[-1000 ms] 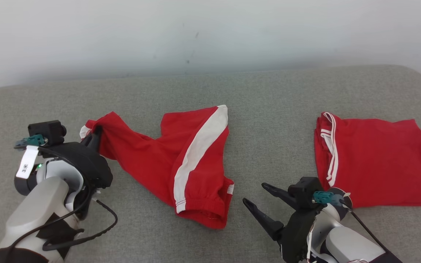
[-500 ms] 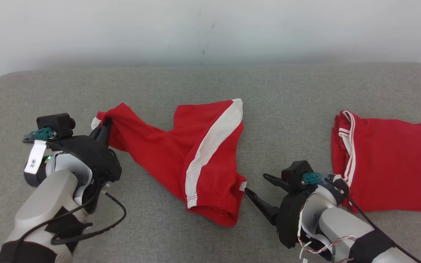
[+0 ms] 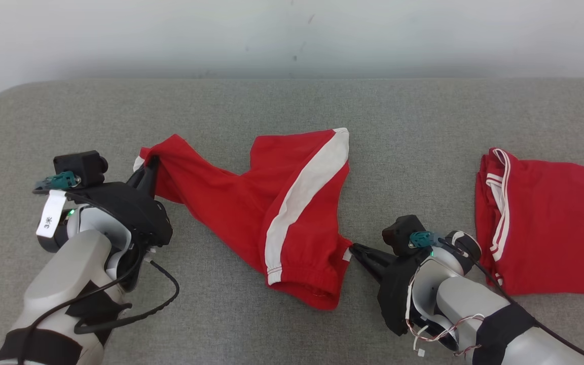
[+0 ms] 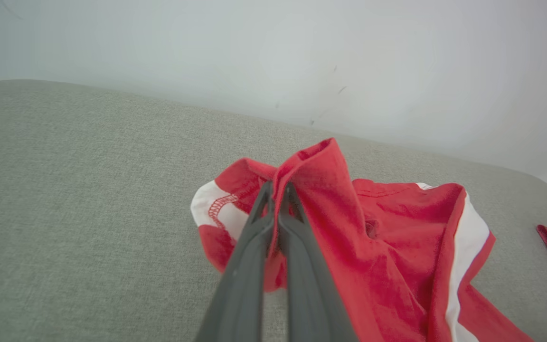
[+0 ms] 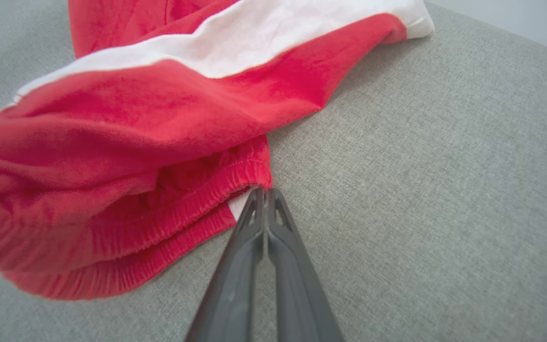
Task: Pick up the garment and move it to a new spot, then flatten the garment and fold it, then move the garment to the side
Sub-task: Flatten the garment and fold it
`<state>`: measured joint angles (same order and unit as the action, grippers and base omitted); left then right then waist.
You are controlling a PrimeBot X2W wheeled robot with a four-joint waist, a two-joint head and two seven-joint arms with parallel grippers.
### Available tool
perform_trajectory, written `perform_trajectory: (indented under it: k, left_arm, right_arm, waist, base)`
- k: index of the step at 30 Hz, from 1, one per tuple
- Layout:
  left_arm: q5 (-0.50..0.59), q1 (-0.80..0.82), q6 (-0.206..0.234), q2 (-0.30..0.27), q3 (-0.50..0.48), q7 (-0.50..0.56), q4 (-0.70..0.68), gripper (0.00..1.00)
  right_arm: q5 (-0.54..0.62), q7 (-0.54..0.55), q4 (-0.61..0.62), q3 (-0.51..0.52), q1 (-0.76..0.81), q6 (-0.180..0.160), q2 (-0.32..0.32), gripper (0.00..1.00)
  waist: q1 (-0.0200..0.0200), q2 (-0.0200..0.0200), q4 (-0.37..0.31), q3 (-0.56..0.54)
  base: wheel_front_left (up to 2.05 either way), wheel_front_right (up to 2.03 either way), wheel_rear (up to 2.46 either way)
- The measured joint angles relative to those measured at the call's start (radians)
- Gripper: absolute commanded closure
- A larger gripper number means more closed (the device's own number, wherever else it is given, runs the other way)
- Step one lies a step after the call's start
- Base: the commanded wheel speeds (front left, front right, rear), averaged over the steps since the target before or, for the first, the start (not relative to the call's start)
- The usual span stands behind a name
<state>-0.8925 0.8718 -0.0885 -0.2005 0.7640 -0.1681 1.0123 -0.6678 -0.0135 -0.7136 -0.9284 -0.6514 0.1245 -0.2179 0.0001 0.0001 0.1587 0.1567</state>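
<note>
the right gripper [image 3: 356,249], wide apart a second ago, is now pinching together on the waistband corner of the red shorts [image 3: 241,208], which are lying left of the folded red garment [image 3: 555,223]. the left gripper [image 3: 150,170] is clamping the hem farthest from it, so stretching flat looks ready.

Plain indoor test bench, lab-type rather than domestic. Evidence: wide grey fabric-covered work surface [image 3: 292,106] with rounded corners, butted against bare pale wall [image 3: 119,35] bearing small dark scuffs [image 3: 312,19]; red garment [image 3: 241,203] lying rumpled, second red garment [image 3: 550,223] folded flat at right.
</note>
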Motion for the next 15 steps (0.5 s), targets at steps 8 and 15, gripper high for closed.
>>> perform_trajectory:
  k: [8,15]
  left_arm:
    - [0.0,0.002,-0.001,-0.001,-0.004,-0.01,0.018,1.0]
    - [-0.004,-0.001,-0.009,-0.023,-0.016,-0.027,0.048,1.0]
  right_arm:
    - [-0.031,-0.043,-0.033,-0.035,-0.022,0.0,0.002,1.0]
    - [-0.099,-0.14,-0.051,0.008,-0.045,0.0,-0.035,1.0]
  waist:
    - [0.0,0.0,-0.001,0.005]
    - [0.0,-0.0001,-0.015,-0.026]
  base:
    - [0.0,0.0,0.0]
    - [0.0,0.0,0.0]
